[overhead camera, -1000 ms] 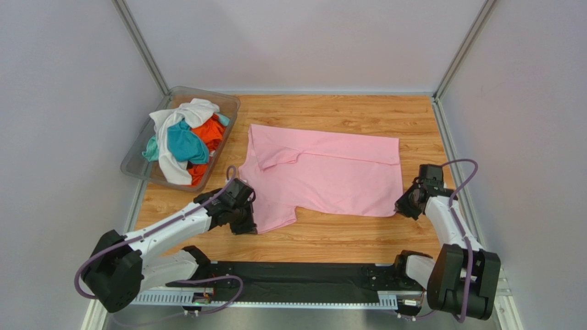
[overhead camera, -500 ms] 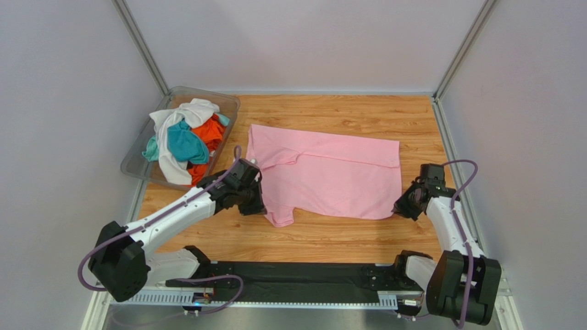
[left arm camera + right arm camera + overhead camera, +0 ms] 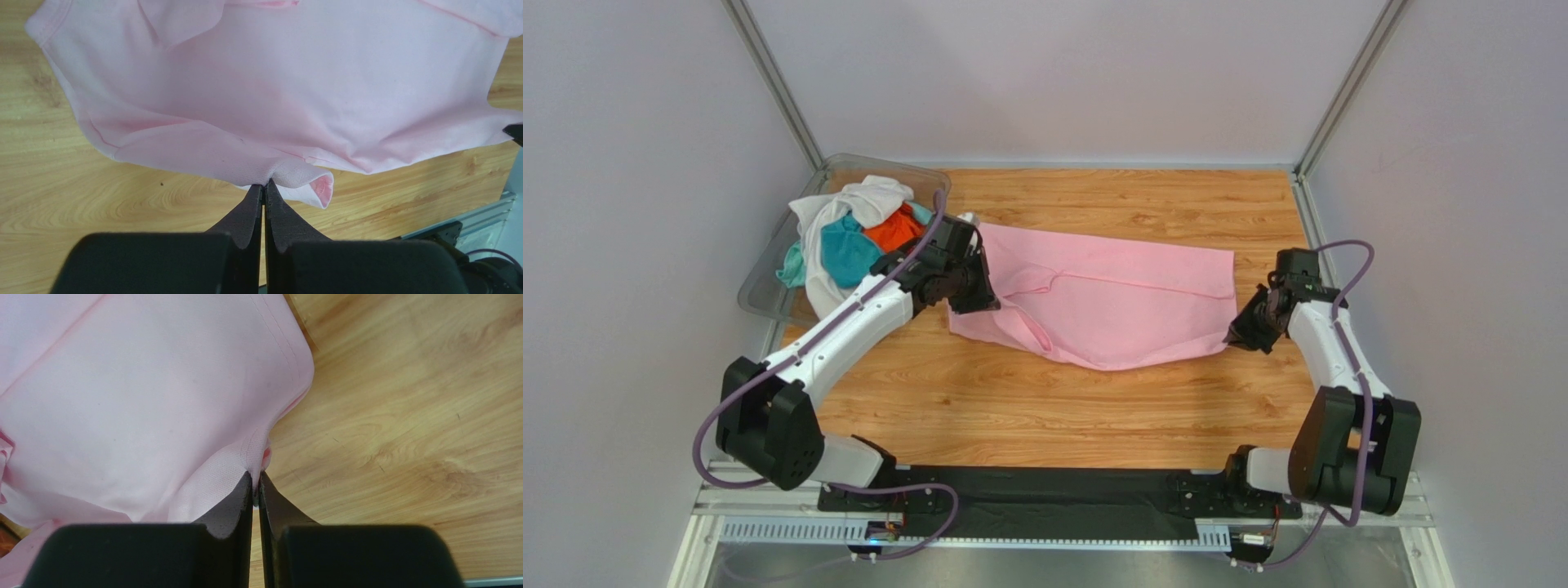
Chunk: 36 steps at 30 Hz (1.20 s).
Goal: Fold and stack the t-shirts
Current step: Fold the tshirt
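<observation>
A light pink t-shirt (image 3: 1112, 306) lies across the middle of the wooden table, its near half lifted and folding toward the back. My left gripper (image 3: 974, 292) is shut on its left near edge; the left wrist view shows the cloth (image 3: 276, 92) pinched at the fingertips (image 3: 264, 187). My right gripper (image 3: 1241, 337) is shut on the shirt's right near corner, seen in the right wrist view (image 3: 141, 404) with the hem pinched at the tips (image 3: 256, 475). White, teal and orange t-shirts (image 3: 848, 245) lie heaped in the bin.
A clear plastic bin (image 3: 768, 288) stands at the back left of the table, close to my left arm. Grey walls with metal posts enclose the table (image 3: 1063, 417) on three sides. A black rail runs along the near edge.
Both grippers have carried the shirt's near edge toward the back. The left one moved farthest, from the near left up beside the bin. The shirt now looks narrower front to back.
</observation>
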Each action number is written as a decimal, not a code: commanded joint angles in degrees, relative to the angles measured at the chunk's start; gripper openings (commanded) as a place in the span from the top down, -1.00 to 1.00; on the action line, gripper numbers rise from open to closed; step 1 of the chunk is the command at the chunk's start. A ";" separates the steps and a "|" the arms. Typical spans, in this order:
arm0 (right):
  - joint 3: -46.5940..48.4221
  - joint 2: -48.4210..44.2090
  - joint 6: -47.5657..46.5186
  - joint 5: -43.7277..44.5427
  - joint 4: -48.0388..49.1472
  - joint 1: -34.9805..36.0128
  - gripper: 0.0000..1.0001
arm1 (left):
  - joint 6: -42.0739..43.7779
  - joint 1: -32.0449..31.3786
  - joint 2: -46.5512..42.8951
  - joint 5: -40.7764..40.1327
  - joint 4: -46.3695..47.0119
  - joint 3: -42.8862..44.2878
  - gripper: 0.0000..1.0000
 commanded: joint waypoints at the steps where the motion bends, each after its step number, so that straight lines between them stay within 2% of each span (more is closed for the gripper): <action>1: 4.67 3.12 -1.76 0.14 -0.71 -0.14 0.85 | 2.72 1.90 2.22 1.03 1.44 4.88 1.00; 19: 19.96 17.71 -2.29 0.32 -0.97 -0.22 0.85 | 4.92 9.02 18.13 1.82 1.53 22.29 1.00; 36: 27.18 28.95 -1.33 -0.82 1.14 -0.22 0.81 | 7.82 11.75 33.77 2.70 1.53 35.38 1.00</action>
